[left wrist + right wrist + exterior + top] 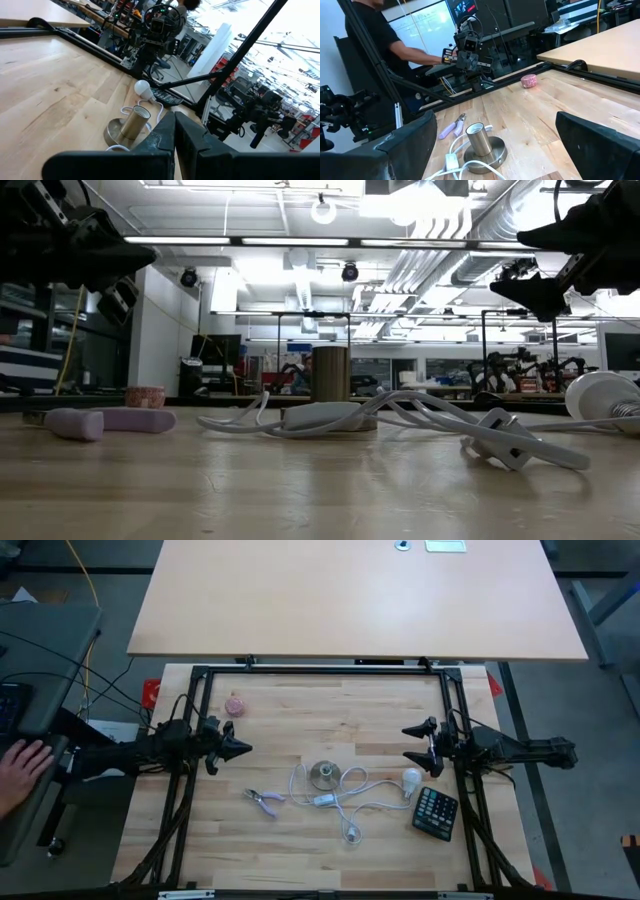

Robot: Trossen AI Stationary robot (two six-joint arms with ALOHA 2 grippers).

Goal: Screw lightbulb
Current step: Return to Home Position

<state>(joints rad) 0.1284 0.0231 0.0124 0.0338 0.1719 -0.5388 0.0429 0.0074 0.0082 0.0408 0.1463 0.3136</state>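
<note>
Lying nearest, toward the right, is a black calculator, with lilac-handled pliers off to the left. Just beyond the calculator the lightbulb rests on its side on the table, apart from the lamp socket at centre. Farther back, the left gripper hovers with fingers pressed together, the right gripper with fingers spread. A pink roll sits far left.
</note>
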